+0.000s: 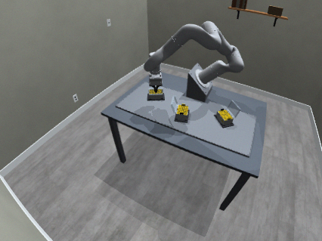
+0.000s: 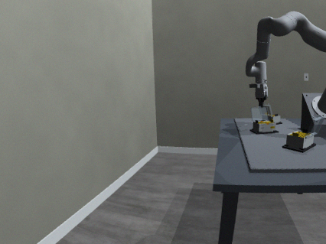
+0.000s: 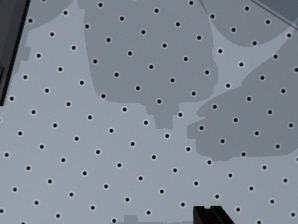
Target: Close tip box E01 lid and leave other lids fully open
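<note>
Three tip boxes with yellow tips sit on holder plates on the perforated mat [image 1: 212, 134] [image 3: 125, 165]. My gripper [image 1: 155, 85] [image 2: 261, 103] is shut on nothing and points straight down over the left box [image 1: 156, 94] [image 2: 264, 126]. That box's clear lid [image 2: 262, 112] stands partly raised, with my fingertips at its upper edge. The middle box [image 1: 182, 112] has its lid [image 1: 174, 103] open to its left. The right box [image 1: 224, 118] has its lid [image 1: 235, 106] open to its right. The stickers are too small to read. The wrist view shows mat, shadows and a dark fingertip [image 3: 212, 215].
The arm's grey base block [image 1: 197, 84] [image 2: 311, 112] stands behind the middle box. Another box [image 2: 300, 139] shows nearer in the exterior view. The mat's left border and the dark table [image 1: 125, 112] [image 3: 7, 55] lie left of the left box.
</note>
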### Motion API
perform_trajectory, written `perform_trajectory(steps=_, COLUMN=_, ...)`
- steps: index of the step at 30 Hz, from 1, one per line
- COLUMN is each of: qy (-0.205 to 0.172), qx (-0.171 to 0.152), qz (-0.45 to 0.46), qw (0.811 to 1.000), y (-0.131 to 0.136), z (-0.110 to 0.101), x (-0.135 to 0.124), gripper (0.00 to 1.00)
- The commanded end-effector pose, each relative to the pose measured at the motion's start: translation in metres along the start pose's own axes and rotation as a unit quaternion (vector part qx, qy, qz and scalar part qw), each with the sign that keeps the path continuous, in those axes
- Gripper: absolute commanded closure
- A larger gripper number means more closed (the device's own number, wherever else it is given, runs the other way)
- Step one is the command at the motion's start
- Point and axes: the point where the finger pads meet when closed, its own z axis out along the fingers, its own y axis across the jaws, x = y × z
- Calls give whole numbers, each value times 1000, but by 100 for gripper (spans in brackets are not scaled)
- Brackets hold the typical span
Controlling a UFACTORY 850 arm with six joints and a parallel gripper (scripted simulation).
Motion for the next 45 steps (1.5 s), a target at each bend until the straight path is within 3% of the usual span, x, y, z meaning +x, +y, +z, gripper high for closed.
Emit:
perform_trajectory(steps=1, qy=0, qx=-1, qz=0, qw=1000, y=1, z=-2, x=-5, gripper=100)
perform_trajectory(steps=45, qy=0, qx=-1, qz=0, qw=1000, y=1, z=-9, x=-55, gripper=100)
